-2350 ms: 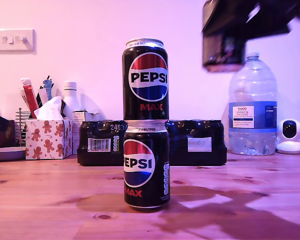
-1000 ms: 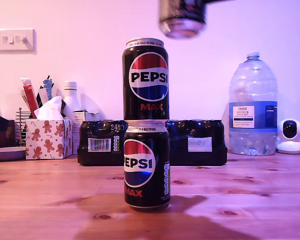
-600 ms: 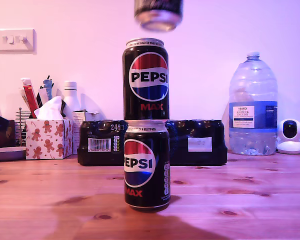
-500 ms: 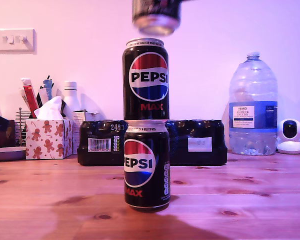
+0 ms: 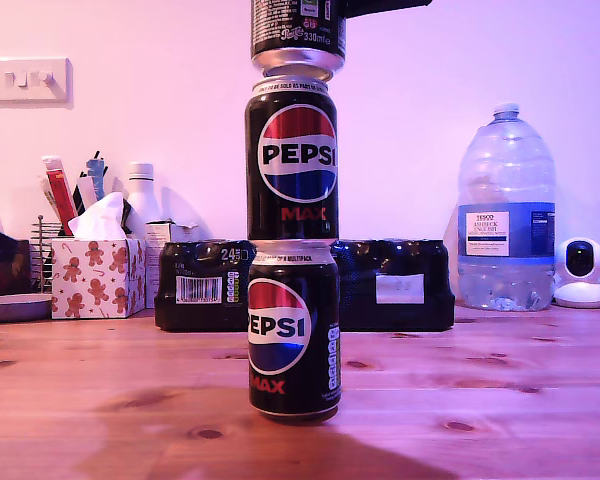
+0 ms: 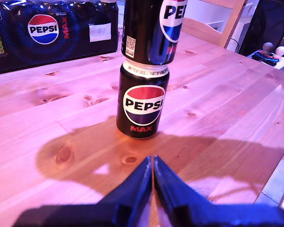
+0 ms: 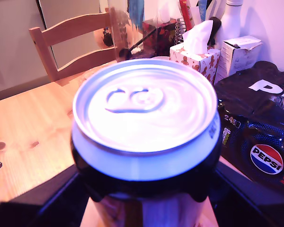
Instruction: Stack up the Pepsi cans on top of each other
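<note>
Two Pepsi cans already stacked mid-table: bottom can (image 5: 292,328) on the wood, middle can (image 5: 291,158) seated square on its rim. Third can (image 5: 298,35) sits right above the middle can's lid, base at the rim — touching or a hair off, can't tell from the exterior view.

My second gripper (image 7: 144,189) is clamped around that third can (image 7: 144,113), fingers on the body below the lid. My first gripper (image 6: 153,172) hangs low over the table near the stack, jaws pressed together, holding nothing.

Handling, my read: aluminium walls are thin and slick, so they likely dent under a hard squeeze. A mid-body side grip looks right. Full or empty — can't tell, so weight is unknown. Rim-on-rim seating is narrow, and any tilt at release probably tips the column.

Room:
- Shrink-wrapped multipack (image 5: 390,285) is behind the stack, apart from it.
- Water bottle (image 5: 505,210) and a small white camera (image 5: 580,272) are well off toward the exterior view's right.
- Tissue box (image 5: 96,275) and clutter are toward its left.
- Table (image 5: 500,400) is bare in front and at both sides of the stack.
- A straight vertical retreat looks safest; a sideways pull risks dragging the top can.
</note>
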